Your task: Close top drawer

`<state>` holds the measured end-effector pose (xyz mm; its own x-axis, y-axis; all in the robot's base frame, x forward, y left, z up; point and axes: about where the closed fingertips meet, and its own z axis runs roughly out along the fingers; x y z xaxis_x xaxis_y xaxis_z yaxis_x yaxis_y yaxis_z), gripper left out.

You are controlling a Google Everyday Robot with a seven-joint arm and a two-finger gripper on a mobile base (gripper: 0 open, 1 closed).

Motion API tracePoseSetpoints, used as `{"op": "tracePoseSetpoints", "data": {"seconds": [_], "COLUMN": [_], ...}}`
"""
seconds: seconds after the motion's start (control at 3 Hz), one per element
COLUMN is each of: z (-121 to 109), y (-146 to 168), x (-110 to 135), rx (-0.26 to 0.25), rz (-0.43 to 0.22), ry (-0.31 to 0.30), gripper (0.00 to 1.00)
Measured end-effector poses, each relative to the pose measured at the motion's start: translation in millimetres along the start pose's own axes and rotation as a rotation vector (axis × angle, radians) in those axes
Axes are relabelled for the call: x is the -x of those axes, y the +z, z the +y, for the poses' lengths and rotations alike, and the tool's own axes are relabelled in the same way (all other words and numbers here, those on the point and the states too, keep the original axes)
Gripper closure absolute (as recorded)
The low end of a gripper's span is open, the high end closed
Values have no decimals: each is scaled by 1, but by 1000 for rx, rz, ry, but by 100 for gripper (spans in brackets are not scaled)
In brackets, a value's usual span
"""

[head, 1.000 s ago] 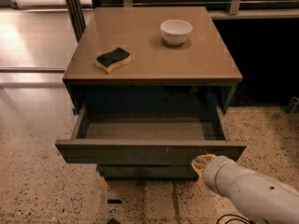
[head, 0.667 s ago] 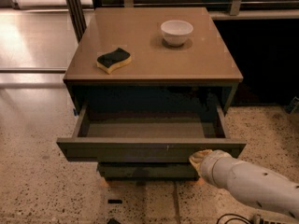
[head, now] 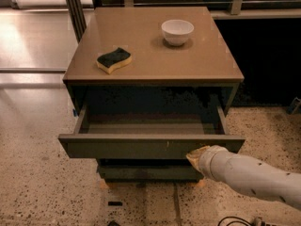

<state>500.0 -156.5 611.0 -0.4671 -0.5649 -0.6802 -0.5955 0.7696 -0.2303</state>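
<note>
Wide, shallow, dark grey-brown wooden top drawer (head: pixel 141 146), pulled well out from under flat tan cabinet top (head: pixel 202 65), grey inner floor exposed. Yellowish-tipped gripper (head: pixel 195 155) on white arm (head: pixel 249 175), touching lower edge of drawer front near its right end; clenched or released: cannot tell. Speckled floor (head: pixel 42 192) to either side of drawer front. Wavy yellow-and-green sponge (head: pixel 114 60) and round white bowl (head: pixel 177 32) set back from cabinet top's front edge.

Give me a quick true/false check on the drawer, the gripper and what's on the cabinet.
1. The top drawer is fully shut. False: it is pulled out, with its inner floor showing.
2. The gripper is at the right part of the drawer's front. True.
3. A white bowl sits on the cabinet top. True.
4. The sponge lies inside the drawer. False: it lies on the cabinet top, left of the bowl.
</note>
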Motion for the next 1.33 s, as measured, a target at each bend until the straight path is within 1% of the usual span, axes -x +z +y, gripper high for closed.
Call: {"op": "tracePoseSetpoints", "data": {"seconds": [0.33,0.67,1.0,1.33], "z": [1,-12,-18,-18], "y": [-1,12,15,15], "x": [-1,3,10,11], "rx": [0,-49,-77,-77], "rz": [0,-22,-42,-43], "ry": [0,-9,-16,-16], "gripper": [100,100,100,100]}}
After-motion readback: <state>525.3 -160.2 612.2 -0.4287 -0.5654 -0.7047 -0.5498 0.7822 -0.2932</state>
